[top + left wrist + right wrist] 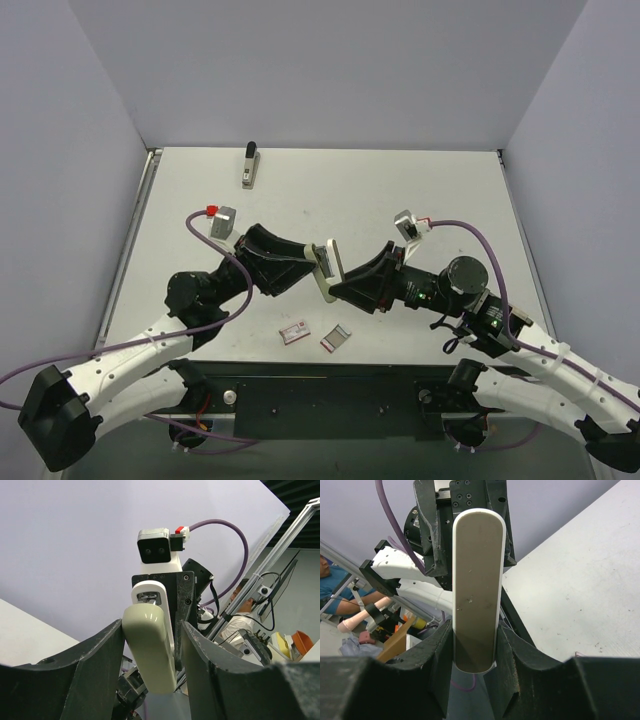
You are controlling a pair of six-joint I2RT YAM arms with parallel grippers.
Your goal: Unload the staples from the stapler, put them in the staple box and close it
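A cream-and-white stapler-like bar (328,268) hangs above the table's middle, held by my right gripper alone. My left gripper (316,262) is closing on its rounded cream end (149,645). My right gripper (340,286) is shut on its other end, whose flat beige face with a white rim (477,580) points at the camera. The slim beige stapler with a black end (250,165) lies alone at the far back left of the table (420,190), away from both grippers. No staples show.
A small red-and-white box (293,332) and a small grey box (336,338) lie near the front edge, below the grippers. Grey walls close in the table on three sides. A person sits beyond the table (240,615).
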